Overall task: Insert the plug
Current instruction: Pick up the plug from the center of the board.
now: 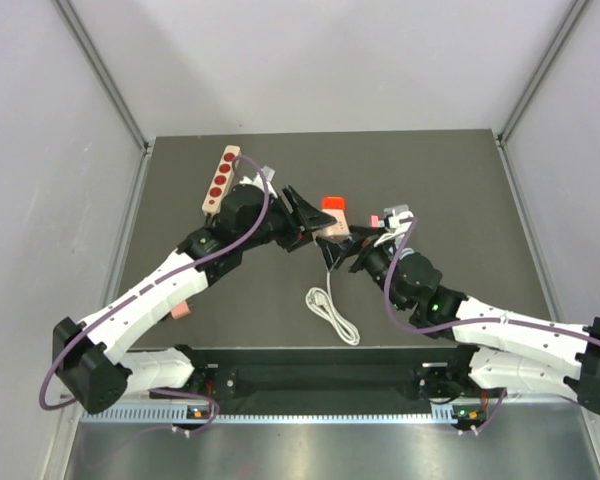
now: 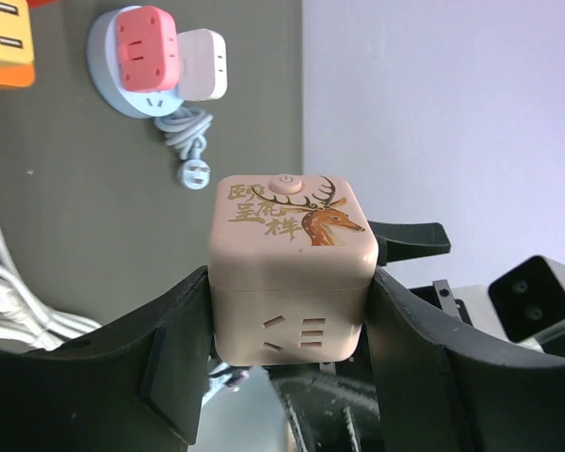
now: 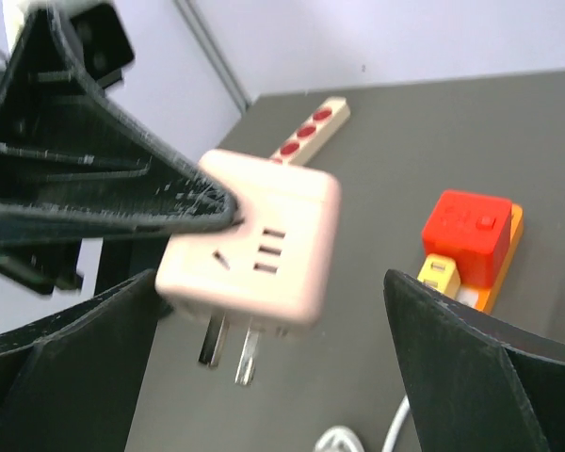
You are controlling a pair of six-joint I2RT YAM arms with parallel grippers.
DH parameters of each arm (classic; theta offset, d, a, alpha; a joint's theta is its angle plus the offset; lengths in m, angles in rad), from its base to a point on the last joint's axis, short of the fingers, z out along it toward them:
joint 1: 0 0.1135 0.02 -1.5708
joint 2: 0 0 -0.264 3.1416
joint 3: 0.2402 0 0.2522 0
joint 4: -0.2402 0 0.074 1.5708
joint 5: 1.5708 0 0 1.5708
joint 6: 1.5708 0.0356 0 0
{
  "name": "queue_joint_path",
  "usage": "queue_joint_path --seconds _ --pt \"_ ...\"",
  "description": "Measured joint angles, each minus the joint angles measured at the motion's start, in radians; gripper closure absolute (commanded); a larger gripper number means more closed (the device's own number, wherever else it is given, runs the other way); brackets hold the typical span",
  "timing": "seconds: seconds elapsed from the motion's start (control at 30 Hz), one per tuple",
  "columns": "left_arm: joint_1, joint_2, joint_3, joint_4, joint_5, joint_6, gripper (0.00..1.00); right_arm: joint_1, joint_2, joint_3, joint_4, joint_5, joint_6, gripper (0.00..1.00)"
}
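The red plug (image 3: 466, 235) is a small cube sitting on the end of the orange power strip (image 3: 502, 264), at the right of the right wrist view; from above it shows at mid-table (image 1: 332, 203). My left gripper (image 2: 290, 282) is shut on a beige cube adapter (image 2: 287, 273) with a deer print and holds it above the table. Its two metal prongs (image 3: 226, 348) point down. My right gripper (image 3: 275, 282) is open, its fingers on either side of the beige cube, which is also held by the left gripper's finger (image 3: 122, 202). Both grippers meet near the table's middle (image 1: 325, 235).
A beige power strip with red sockets (image 1: 219, 179) lies at the back left. A round grey-blue socket base (image 2: 108, 80) with pink and white adapters lies near the right arm. A coiled white cable (image 1: 332, 312) lies in front. A small pink item (image 1: 183, 310) lies by the left arm.
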Motion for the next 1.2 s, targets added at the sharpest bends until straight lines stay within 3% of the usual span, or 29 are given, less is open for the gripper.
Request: queue_joint_path --seconds 0.13,0.2,0.23,0.27,0.33,0.37,0.4,0.43,0.53,0.73,0.9,1.2 --pt "0.0 -0.051 -0.056 0.049 0.0 -0.057 1.0 0.003 0.035 0.001 0.108 0.037 -0.024 0.04" --pt "0.002 -0.069 -0.076 0.07 -0.003 -0.084 1.0 0.006 0.066 0.014 0.137 0.039 -0.039 0.13" --pt "0.002 -0.072 -0.079 0.077 -0.004 -0.092 1.0 0.007 0.08 0.022 0.147 0.04 -0.045 0.22" --pt "0.003 -0.073 -0.082 0.089 0.0 -0.101 1.0 0.01 0.101 0.035 0.161 0.035 -0.054 0.51" --pt "0.003 -0.073 -0.087 0.108 -0.003 -0.109 0.96 0.013 0.124 0.052 0.181 0.027 -0.063 0.76" --pt "0.007 -0.075 -0.092 0.114 0.003 -0.114 0.86 0.016 0.128 0.053 0.187 0.029 -0.072 0.9" --pt "0.008 -0.077 -0.096 0.123 0.003 -0.116 0.64 0.016 0.129 0.052 0.196 0.029 -0.079 0.95" --pt "0.008 -0.079 -0.098 0.127 0.007 -0.116 0.53 0.017 0.128 0.05 0.201 0.03 -0.084 1.0" --pt "0.008 -0.086 -0.095 0.123 0.032 -0.081 0.36 0.02 0.104 0.03 0.219 0.014 -0.108 1.0" --pt "0.003 -0.089 0.032 -0.023 0.165 0.08 0.24 0.022 -0.041 -0.003 0.168 -0.121 -0.202 1.0" --pt "0.003 -0.087 0.119 -0.135 0.307 0.204 0.23 0.021 -0.145 -0.017 0.103 -0.257 -0.293 1.0" --pt "0.001 -0.038 0.214 -0.336 0.424 0.367 0.25 0.02 -0.205 -0.058 0.07 -0.456 -0.412 1.0"
